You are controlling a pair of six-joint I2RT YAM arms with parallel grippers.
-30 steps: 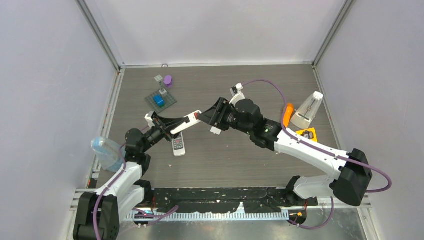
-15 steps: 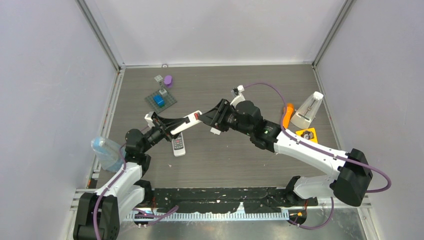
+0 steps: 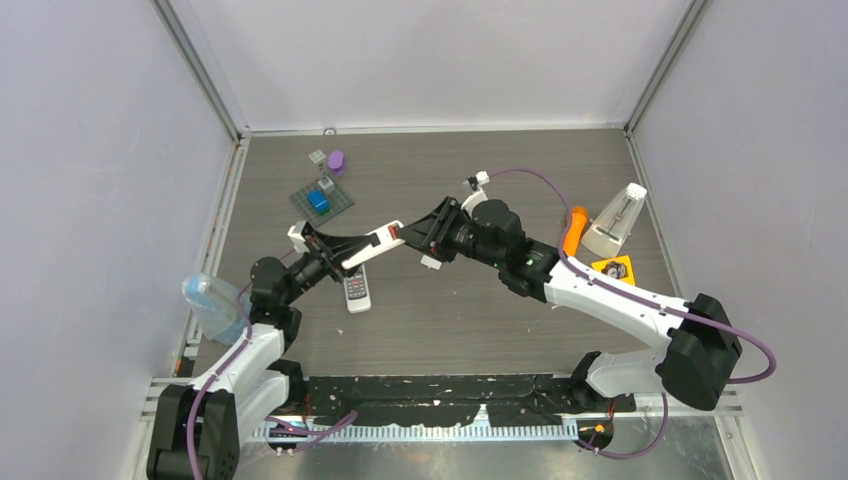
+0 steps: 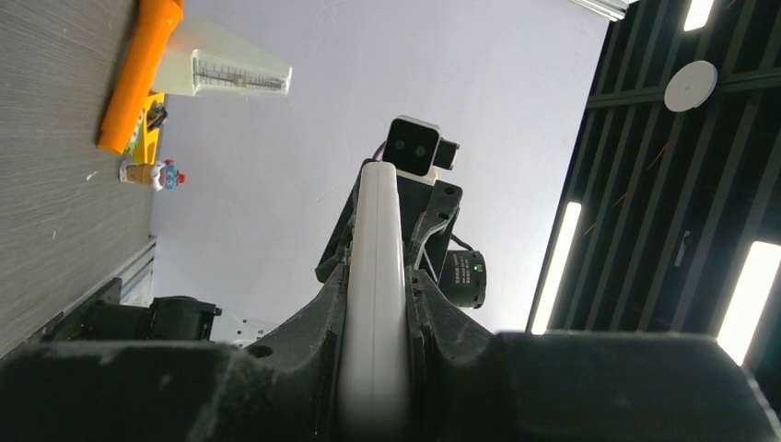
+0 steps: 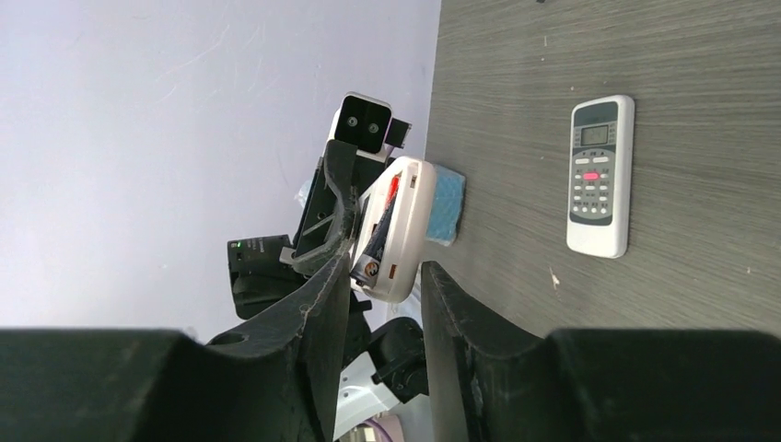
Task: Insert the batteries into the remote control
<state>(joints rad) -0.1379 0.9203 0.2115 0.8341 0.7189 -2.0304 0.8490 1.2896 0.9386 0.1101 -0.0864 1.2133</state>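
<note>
Top external view: the left gripper holds a white remote control raised above the grey wood-grain table, and the right gripper meets the remote's far end from the opposite side. A second, grey-faced remote lies flat on the table just below the two grippers. A dark mat carrying a blue block sits toward the far left, with a purple object beyond it. An orange tool, a white metronome and a yellow card lie on the right. Left wrist view: the left gripper is clamped on the remote control, seen edge-on, with both fingers pressed against its flat faces. The right arm's wrist camera is visible past the remote's tip. Right wrist view: the right gripper stands partly open, its fingers straddling the near end of the remote control; whether either finger touches it cannot be told, and nothing is gripped. The remote's back is uncovered, and a battery, dark with a red end, lies in the compartment. The second remote lies face up on the table, and a blue pad shows behind the held remote.
</note>
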